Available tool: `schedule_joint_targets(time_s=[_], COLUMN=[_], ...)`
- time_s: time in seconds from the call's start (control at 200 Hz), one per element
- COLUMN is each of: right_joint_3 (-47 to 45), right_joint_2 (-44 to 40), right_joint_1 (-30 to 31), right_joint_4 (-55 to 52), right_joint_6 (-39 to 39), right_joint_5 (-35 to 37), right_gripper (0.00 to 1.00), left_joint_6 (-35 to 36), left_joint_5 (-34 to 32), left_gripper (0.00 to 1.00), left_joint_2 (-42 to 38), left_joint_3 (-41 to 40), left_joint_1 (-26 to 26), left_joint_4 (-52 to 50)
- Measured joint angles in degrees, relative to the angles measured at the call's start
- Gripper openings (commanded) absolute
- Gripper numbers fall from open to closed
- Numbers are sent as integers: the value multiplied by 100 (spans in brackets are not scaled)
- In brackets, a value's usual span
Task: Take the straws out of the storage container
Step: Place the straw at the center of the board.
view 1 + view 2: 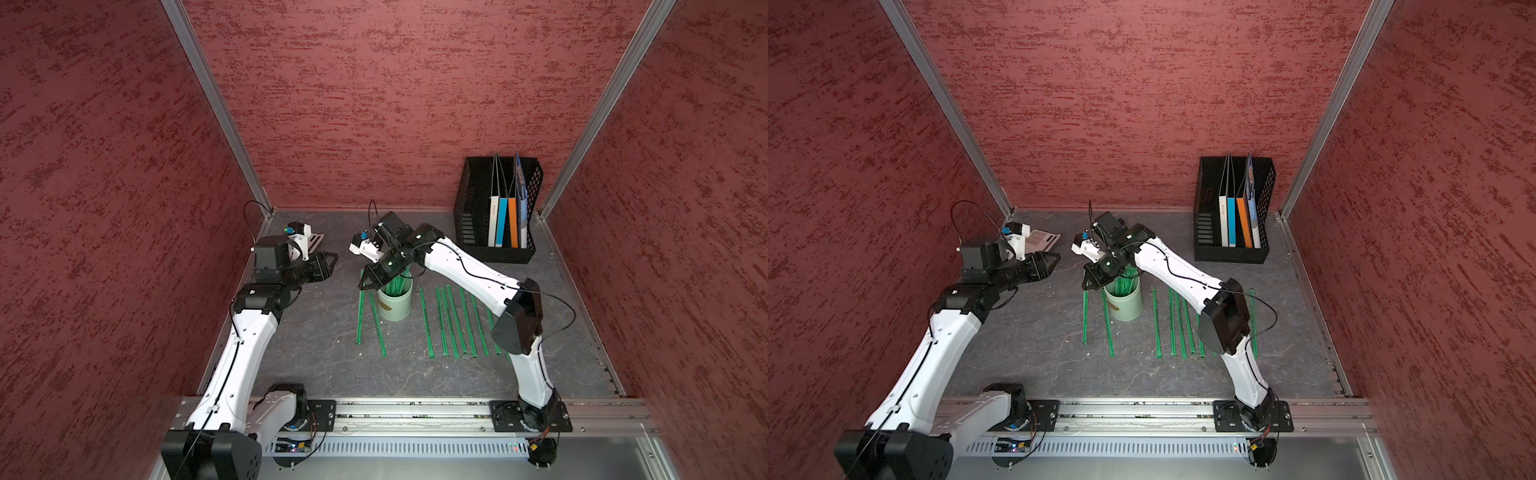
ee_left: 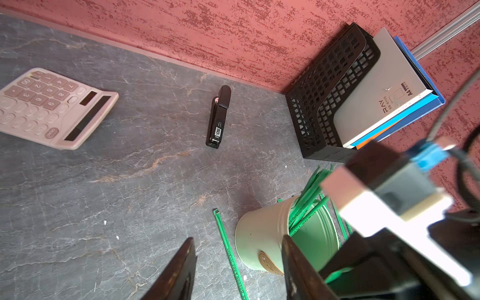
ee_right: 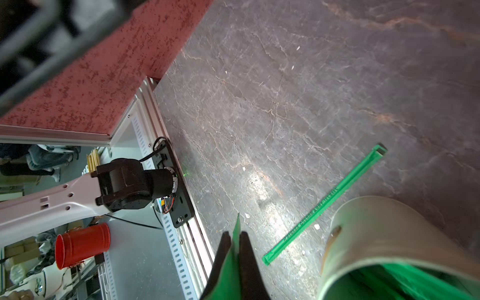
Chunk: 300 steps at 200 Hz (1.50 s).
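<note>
Right gripper [image 3: 235,235] pinches one straw [image 3: 231,267] just beside the storage container [image 3: 389,228]; left gripper [image 2: 238,240] stands open, stapler [image 2: 218,117] and calculator [image 2: 52,109] lying beyond it.

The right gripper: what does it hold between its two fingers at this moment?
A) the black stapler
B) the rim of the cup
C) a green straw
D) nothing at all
C: in the right wrist view the right gripper is shut on a green straw, next to the cup and not on its rim.
</note>
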Motion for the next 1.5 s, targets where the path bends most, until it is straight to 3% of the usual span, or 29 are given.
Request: schedule_joint_targets(time_s=[0.25,0.431,0.907,1.503], right_joint_3=[1473,1711,1751,1751], right_joint_2=[1246,1687,1727,1661], right_joint_1=[151,149,149,149], right_joint_4=[-446,-640,-713,-660], right_joint_6=[-48,15,83,210], right_joint_5=[-140,-243,-280,-107], right_gripper=[3,5,17,38], left_joint_6=[-26,-42,-66,-66], left_joint_5=[175,221,328,352], left_gripper=[53,53,54,54], left_joint_2=[9,9,9,2], left_joint_3=[-173,-212,-273,-280], left_joint_1=[59,68,118,157], left_joint_4=[24,61,92,92])
